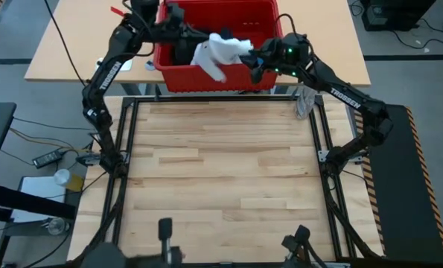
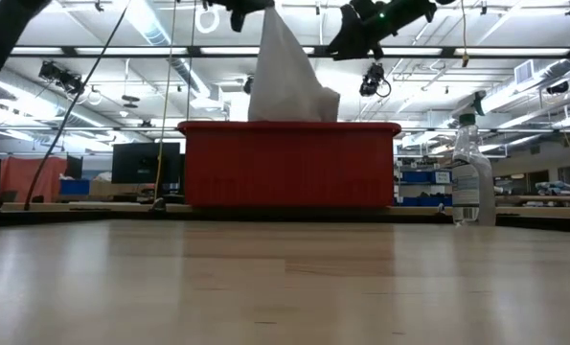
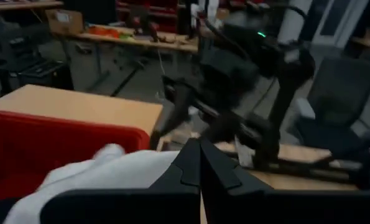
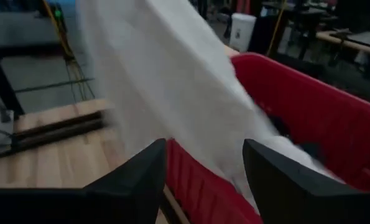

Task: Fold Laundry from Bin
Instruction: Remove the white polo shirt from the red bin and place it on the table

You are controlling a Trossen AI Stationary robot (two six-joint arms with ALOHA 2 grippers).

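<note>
At upper centre of the overhead frame, the red ribbed plastic bin point(image 1: 178, 74) holds dark garments; nothing is folded yet. Large white cloth garment point(image 1: 215, 53) hangs above it, pinched shut by the left gripper point(image 1: 182, 24). Right gripper point(image 1: 252, 68) stands wide, empty, alongside.

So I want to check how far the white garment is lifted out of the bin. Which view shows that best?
The low view: the white garment rises in a peak well above the bin. The high view shows it only overlapping the bin's near rim from above; both wrist views show only close-up parts.
</note>
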